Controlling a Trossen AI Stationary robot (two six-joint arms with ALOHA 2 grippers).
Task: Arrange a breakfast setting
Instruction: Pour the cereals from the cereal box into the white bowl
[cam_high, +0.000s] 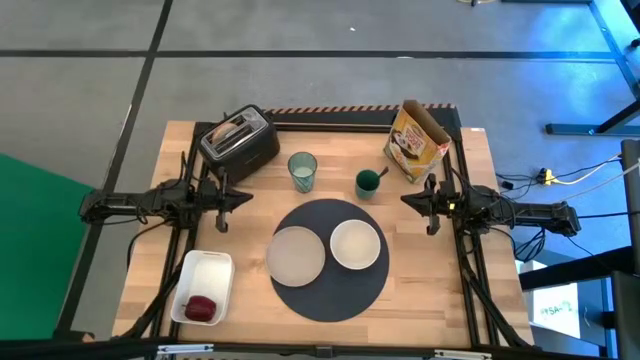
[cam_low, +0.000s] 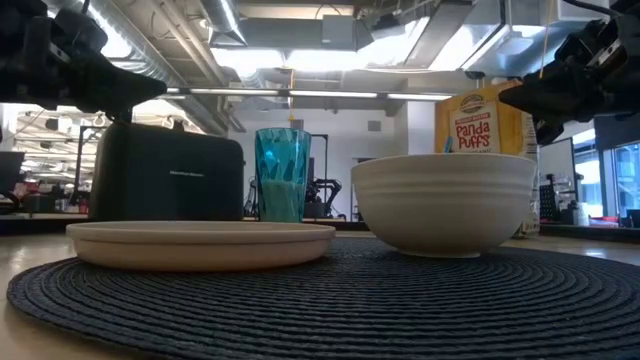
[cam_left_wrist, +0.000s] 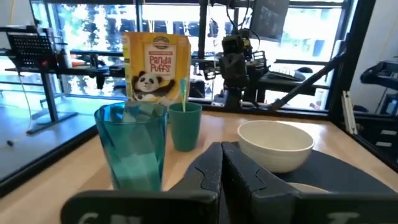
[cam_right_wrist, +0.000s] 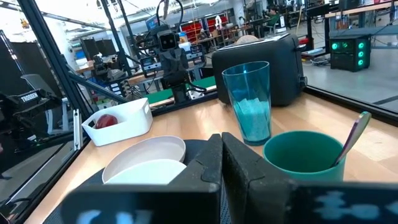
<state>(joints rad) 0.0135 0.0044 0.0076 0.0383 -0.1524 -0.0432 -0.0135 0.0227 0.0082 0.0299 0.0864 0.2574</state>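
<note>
While both arms wait at the bench sides from above, left tool (cam_high: 222, 197) and right tool (cam_high: 430, 203) pinched empty, mat (cam_high: 330, 296) already bears plate (cam_high: 297, 254) and bowl (cam_high: 355, 244); low down, glass (cam_low: 282, 174) stands behind, so grip it upright.

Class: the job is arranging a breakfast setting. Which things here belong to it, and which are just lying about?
Belong: mat, plate, bowl, glass, spoon in the green cup, bagel, red fruit.

Also belong: toaster, tray, cereal box.

Lying about: nothing on the bench.
</note>
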